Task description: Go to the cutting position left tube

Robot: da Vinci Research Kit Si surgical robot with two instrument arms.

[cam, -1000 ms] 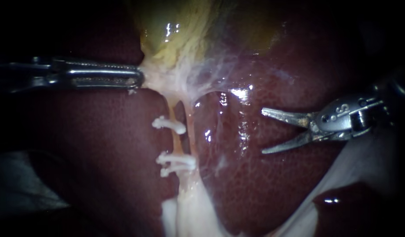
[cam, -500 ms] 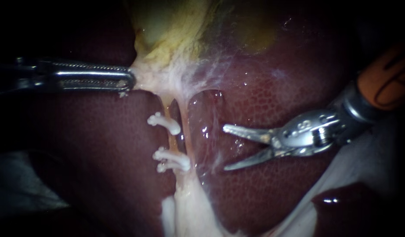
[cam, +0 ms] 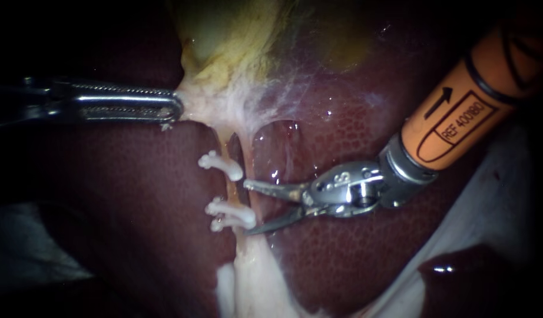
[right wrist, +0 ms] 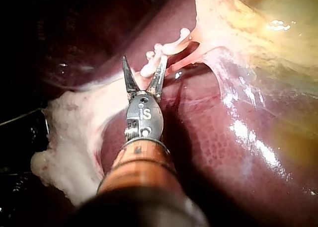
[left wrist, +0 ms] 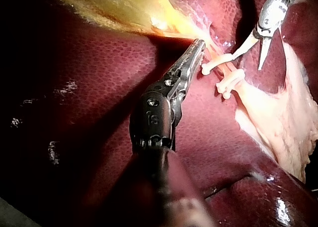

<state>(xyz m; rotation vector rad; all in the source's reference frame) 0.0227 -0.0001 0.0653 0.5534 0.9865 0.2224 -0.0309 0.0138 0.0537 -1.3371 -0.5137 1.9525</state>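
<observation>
- Jaws of right tool apart, beside left tube.
- Straddle it between upper clip and lower 2 clips, touching neither.
- Left tool clamped on gallbladder edge.

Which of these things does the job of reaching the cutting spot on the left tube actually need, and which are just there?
In use:
right instrument, open, tips near the left tube
clips on that tube
left instrument, gripping the gallbladder at its lower end

Just there:
liver
pale tissue below the clips
</observation>
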